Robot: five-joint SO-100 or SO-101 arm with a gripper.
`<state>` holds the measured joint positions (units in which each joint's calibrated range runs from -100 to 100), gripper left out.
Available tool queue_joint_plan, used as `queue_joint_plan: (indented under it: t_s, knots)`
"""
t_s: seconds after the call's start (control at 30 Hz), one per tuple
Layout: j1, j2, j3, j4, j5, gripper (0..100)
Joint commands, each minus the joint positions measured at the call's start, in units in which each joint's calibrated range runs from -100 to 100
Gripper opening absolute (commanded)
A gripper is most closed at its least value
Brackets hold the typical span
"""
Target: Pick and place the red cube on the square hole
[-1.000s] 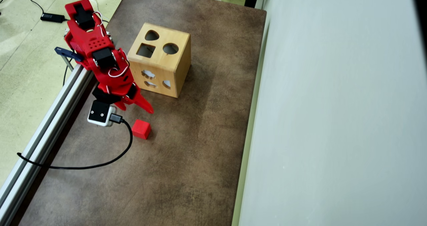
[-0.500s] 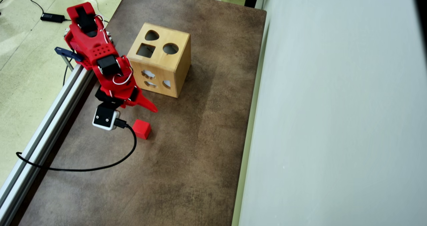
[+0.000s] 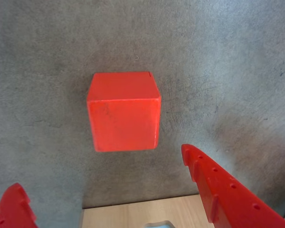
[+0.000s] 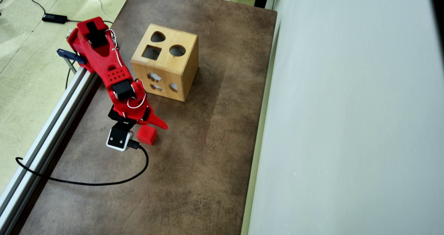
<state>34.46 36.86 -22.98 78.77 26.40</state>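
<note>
The red cube (image 4: 147, 135) lies on the brown table, near the front corner of the wooden box (image 4: 189, 73). The square hole (image 4: 151, 52) is the dark cutout at the left of the box's top face. My red gripper (image 4: 150, 128) hovers at the cube's box-side edge, and only one pointed finger (image 4: 160, 123) shows from above. In the wrist view the red cube (image 3: 124, 111) fills the centre. My gripper (image 3: 99, 171) is open, its two fingertips spread wider than the cube and just short of it, holding nothing.
A round cutout (image 4: 177, 50) and a teardrop cutout (image 4: 158, 37) share the box's top. The wrist camera's black cable (image 4: 86, 183) loops over the table. An aluminium rail (image 4: 45, 134) runs along the left edge, a pale wall (image 4: 347, 124) along the right. A box strip (image 3: 133, 217) shows in the wrist view.
The arm has stretched away from its base, carrying the gripper and wrist camera down to the cube. The cube and the box have not moved.
</note>
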Motion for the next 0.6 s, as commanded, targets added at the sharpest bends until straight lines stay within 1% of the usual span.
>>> queue_joint_plan:
  t_s: [0.0,0.07,0.27,0.57]
  knots:
    - [-0.4,1.1,-2.7,-0.6,-0.2,48]
    - [-0.4,2.2,-2.8,-0.8,-0.2,48]
    - [-0.4,2.7,-2.6,-6.3,0.0,48]
    - [-0.5,5.2,-2.7,-8.5,0.1,48]
